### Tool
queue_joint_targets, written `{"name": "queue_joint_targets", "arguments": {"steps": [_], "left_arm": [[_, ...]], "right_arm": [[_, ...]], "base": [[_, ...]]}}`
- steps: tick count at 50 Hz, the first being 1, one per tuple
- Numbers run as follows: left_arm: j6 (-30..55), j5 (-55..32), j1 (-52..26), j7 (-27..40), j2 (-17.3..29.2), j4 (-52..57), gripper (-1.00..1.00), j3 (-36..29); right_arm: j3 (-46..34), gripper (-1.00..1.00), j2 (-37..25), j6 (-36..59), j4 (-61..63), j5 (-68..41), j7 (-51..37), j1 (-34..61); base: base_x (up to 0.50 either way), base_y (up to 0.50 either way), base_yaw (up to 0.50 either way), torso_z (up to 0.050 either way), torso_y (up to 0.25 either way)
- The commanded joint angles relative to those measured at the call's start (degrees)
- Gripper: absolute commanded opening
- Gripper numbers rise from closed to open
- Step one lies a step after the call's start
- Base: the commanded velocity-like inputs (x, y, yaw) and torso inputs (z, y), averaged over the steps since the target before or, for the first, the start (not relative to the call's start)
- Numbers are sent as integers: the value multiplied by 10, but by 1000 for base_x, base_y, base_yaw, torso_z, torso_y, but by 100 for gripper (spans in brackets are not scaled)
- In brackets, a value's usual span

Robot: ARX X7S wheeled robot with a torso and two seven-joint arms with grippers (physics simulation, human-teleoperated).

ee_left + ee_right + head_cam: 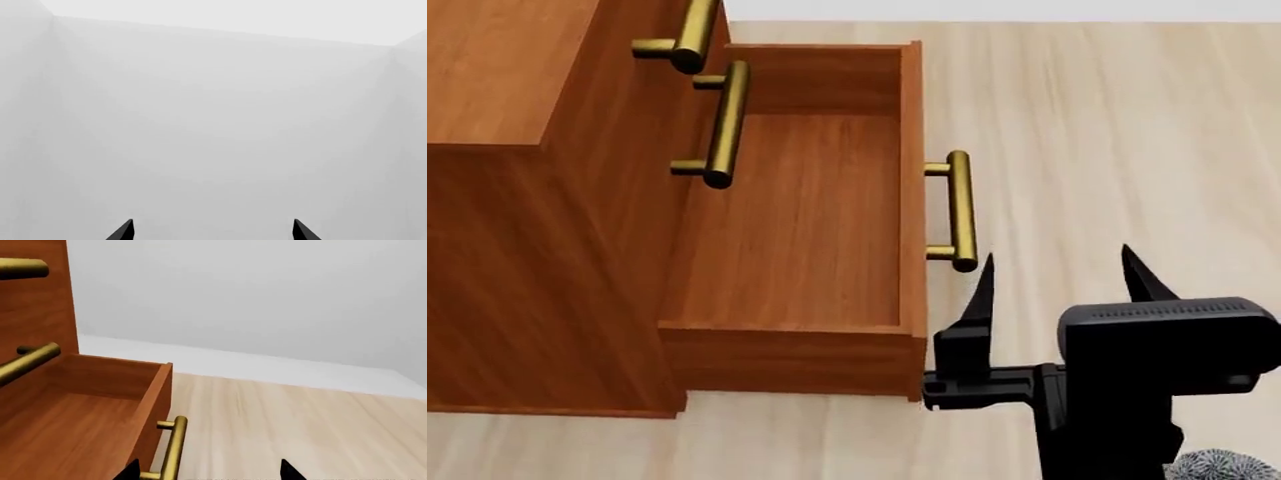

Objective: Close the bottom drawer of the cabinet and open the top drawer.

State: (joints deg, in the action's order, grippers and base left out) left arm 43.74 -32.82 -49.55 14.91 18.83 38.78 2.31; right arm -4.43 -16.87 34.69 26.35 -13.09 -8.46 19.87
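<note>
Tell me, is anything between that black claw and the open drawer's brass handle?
Nothing: in the head view only bare floor separates the right claw from the bottom drawer's handle.

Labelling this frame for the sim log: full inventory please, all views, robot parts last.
cabinet: 1, reddish-brown wood, left of head view, on the floor
bottom drawer: 1, reddish-brown, pulled out open, nothing inside
top drawer: 1, only its front edge shows, top of head view
brass bar handles: 3, one per drawer front
floor: 1, pale wood planks
right gripper: 1, black, open, just beside the bottom drawer's handle
left gripper: 1, black tips apart, facing a blank pale grey wall
</note>
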Motion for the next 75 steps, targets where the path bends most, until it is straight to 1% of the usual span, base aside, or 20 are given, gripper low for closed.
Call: {"name": "queue_joint_targets", "arguments": {"steps": [1,6,11,15,30,48,65,75], "left_arm": [[-2,-4,0,2,3,0,100,2],[-3,-3,1,2,3,0,100,1],[-3,-5,0,4,5,1,100,1],[-3,-5,1,5,6,2,100,1],[1,-10,-4,9,13,5,100,1],[-4,-13,-1,10,18,3,100,3],[-5,-18,-3,14,21,5,100,4],[-6,-22,-3,15,23,5,100,6]], "right_arm": [[6,100,-2,18,-17,1,-12,15],[16,100,-3,42,-46,-2,-20,32],[21,100,-7,44,-88,1,-21,50],[5,100,-14,48,-139,18,-23,76],[-42,100,-6,-14,-353,46,8,176],[-79,100,17,-86,-545,64,35,250],[-116,100,37,-105,-633,71,72,286],[-134,100,48,-114,-659,71,95,294]], "base": [[0,0,0,0,0],[0,0,0,0,0],[0,0,0,0,0],[0,0,0,0,0],[0,0,0,0,0],[0,0,0,0,0],[0,0,0,0,0],[0,0,0,0,0]]}}
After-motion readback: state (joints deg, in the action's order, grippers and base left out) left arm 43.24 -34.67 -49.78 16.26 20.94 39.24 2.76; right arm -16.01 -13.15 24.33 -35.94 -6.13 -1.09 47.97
